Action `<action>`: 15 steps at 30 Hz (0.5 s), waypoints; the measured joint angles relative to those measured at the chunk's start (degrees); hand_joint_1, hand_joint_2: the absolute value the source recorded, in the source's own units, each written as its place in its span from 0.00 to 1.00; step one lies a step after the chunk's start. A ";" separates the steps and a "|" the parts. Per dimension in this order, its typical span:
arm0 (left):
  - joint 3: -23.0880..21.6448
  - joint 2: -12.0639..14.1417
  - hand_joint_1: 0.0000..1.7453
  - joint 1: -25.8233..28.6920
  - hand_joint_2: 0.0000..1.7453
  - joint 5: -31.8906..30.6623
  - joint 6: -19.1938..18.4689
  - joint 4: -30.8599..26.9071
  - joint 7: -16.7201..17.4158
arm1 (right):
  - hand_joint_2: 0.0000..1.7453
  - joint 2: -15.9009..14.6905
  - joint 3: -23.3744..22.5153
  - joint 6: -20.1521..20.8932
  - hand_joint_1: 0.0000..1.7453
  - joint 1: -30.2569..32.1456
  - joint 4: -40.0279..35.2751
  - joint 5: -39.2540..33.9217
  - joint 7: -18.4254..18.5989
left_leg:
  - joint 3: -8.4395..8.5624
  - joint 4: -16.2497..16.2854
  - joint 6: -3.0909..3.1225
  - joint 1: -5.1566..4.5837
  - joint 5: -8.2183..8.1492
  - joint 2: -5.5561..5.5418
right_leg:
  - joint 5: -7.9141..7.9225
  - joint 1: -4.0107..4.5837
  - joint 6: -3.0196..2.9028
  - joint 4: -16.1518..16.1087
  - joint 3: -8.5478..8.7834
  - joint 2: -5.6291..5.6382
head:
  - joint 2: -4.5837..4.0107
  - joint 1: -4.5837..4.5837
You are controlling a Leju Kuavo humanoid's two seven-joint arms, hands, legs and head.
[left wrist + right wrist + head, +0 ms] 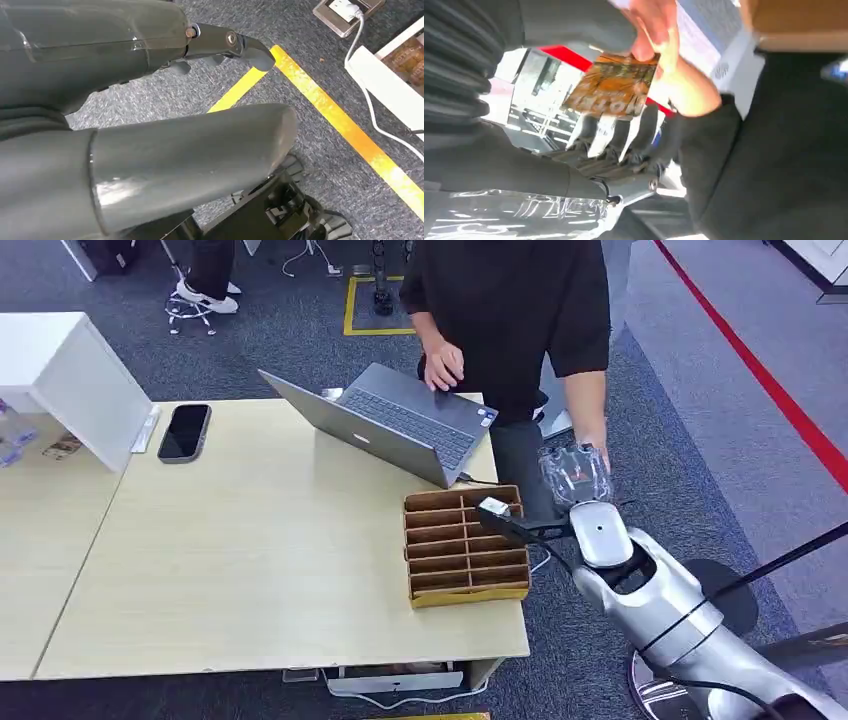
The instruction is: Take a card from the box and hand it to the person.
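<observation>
Right hand (577, 476): raised past the counter's far right corner, beside the person's hand; wrapped in clear film.
Card (614, 90): orange-brown, patterned, pale lettering along one edge; flat, slightly blurred.
Card position: lies across the tips of the right fingers (601, 132), touching them; the thumb lies close on the other side. The fingers are not gripping it.
Person's hand (664, 55): pinches the card's far edge.
Left hand (150, 150): hangs over grey carpet with yellow tape; fingers apart, holding nothing.
Box (465, 545): brown, slotted, at the counter's (250, 570) right edge, near the right arm.
Laptop (390, 425): open, behind the box.
</observation>
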 joint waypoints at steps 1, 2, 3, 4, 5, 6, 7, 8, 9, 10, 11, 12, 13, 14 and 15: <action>0.00 0.00 0.00 0.00 0.00 0.02 0.00 0.00 0.00 | 1.00 0.02 0.15 0.86 0.00 0.00 0.13 -0.07 0.11 | 0.00 0.00 0.00 0.00 0.00 0.00 | 0.00 0.00 0.00 0.00 0.00 0.00 | 0.00 0.00; 0.00 0.00 0.00 0.00 0.00 0.02 0.00 0.00 0.00 | 1.00 0.02 0.33 1.43 0.00 -0.01 0.31 -0.20 0.17 | 0.00 0.00 0.00 0.00 0.00 0.00 | 0.00 0.00 0.00 0.00 0.00 0.00 | 0.00 0.00; 0.00 0.00 0.00 0.00 0.00 0.04 -0.02 0.00 0.00 | 1.00 0.02 0.57 1.87 0.00 -0.01 0.48 -0.29 0.24 | 0.00 0.00 0.00 0.00 0.00 0.00 | 0.00 0.00 0.00 0.00 0.00 -0.01 | 0.00 0.00; 0.00 0.02 0.00 0.01 0.00 0.09 -0.02 0.00 0.02 | 1.00 0.02 0.81 2.20 0.00 -0.01 0.72 -0.40 0.28 | 0.00 0.00 0.00 0.00 0.00 0.00 | 0.00 0.00 0.00 0.00 0.00 0.00 | 0.00 0.00; 0.00 0.02 0.00 0.00 0.00 0.11 -0.02 0.00 0.02 | 1.00 0.04 0.94 2.35 0.00 -0.01 0.90 -0.44 0.31 | 0.00 0.00 0.00 0.00 0.00 0.00 | 0.00 0.00 0.00 0.00 0.00 0.00 | 0.00 0.00; 0.00 0.02 0.00 0.01 0.00 0.11 -0.02 0.00 0.02 | 1.00 0.04 1.05 2.47 0.00 -0.02 1.03 -0.46 0.37 | 0.00 0.00 0.00 0.00 0.00 0.00 | 0.00 0.00 0.00 0.00 0.00 0.00 | 0.00 0.00; 0.00 0.02 0.00 0.02 0.00 0.13 -0.02 0.00 0.02 | 1.00 0.04 1.21 2.55 0.00 -0.03 1.14 -0.46 0.48 | 0.00 0.00 0.00 0.00 0.00 0.00 | 0.00 0.00 0.00 0.00 0.00 0.00 | 0.00 0.00; 0.00 0.02 0.00 0.02 0.00 0.13 0.00 0.00 0.02 | 1.00 0.04 1.31 2.60 0.00 -0.03 1.25 -0.48 0.48 | 0.00 0.00 0.00 0.00 0.00 0.00 | 0.00 0.00 0.00 0.00 0.00 0.00 | 0.00 0.00; 0.00 0.02 0.00 0.02 0.00 0.13 -0.02 0.00 0.02 | 1.00 0.04 1.40 2.60 0.00 -0.03 1.36 -0.51 0.48 | 0.00 0.00 0.00 0.00 0.00 0.00 | 0.00 0.00 0.00 0.00 0.00 0.00 | 0.00 0.00; 0.00 0.02 0.00 0.02 0.00 0.13 0.00 0.00 0.02 | 1.00 0.04 1.55 2.60 0.00 -0.03 1.51 -0.51 0.50 | 0.00 0.00 0.00 0.00 0.00 0.00 | 0.00 0.00 0.00 0.00 0.00 0.00 | 0.00 0.02; 0.00 0.02 0.00 0.02 0.00 0.13 -0.02 0.00 0.02 | 1.00 0.04 1.64 2.62 0.00 -0.04 1.58 -0.51 0.52 | 0.00 0.01 0.00 0.00 0.00 0.00 | 0.00 0.00 0.00 0.00 0.00 0.00 | 0.00 0.02; 0.00 0.02 0.00 0.01 0.00 0.13 -0.02 0.00 0.02 | 1.00 0.04 1.75 2.64 0.00 -0.04 1.73 -0.53 0.55 | 0.00 0.00 0.00 0.00 0.00 0.00 | 0.00 0.00 0.00 0.00 0.00 0.00 | 0.00 0.00; 0.00 0.02 0.00 0.01 0.00 0.13 0.00 0.00 0.02 | 1.00 0.04 1.86 2.68 0.00 -0.04 1.88 -0.59 0.59 | 0.00 0.00 0.00 0.00 0.00 0.00 | 0.00 0.00 0.00 0.00 0.00 0.00 | 0.00 0.00; 0.00 0.02 0.00 0.02 0.00 0.13 0.00 0.00 0.02 | 1.00 0.04 1.93 2.62 0.00 -0.04 2.03 -0.64 0.81 | 0.00 0.00 0.00 0.00 0.00 0.00 | 0.00 0.00 0.00 0.00 0.00 0.00 | 0.00 0.00; 0.00 0.02 0.00 0.02 0.00 0.13 0.00 0.00 0.02 | 1.00 0.04 2.04 2.29 0.00 -0.04 2.14 -0.70 1.18 | 0.00 0.01 0.00 0.00 0.00 0.00 | 0.00 0.00 0.00 0.00 0.00 0.00 | 0.00 0.00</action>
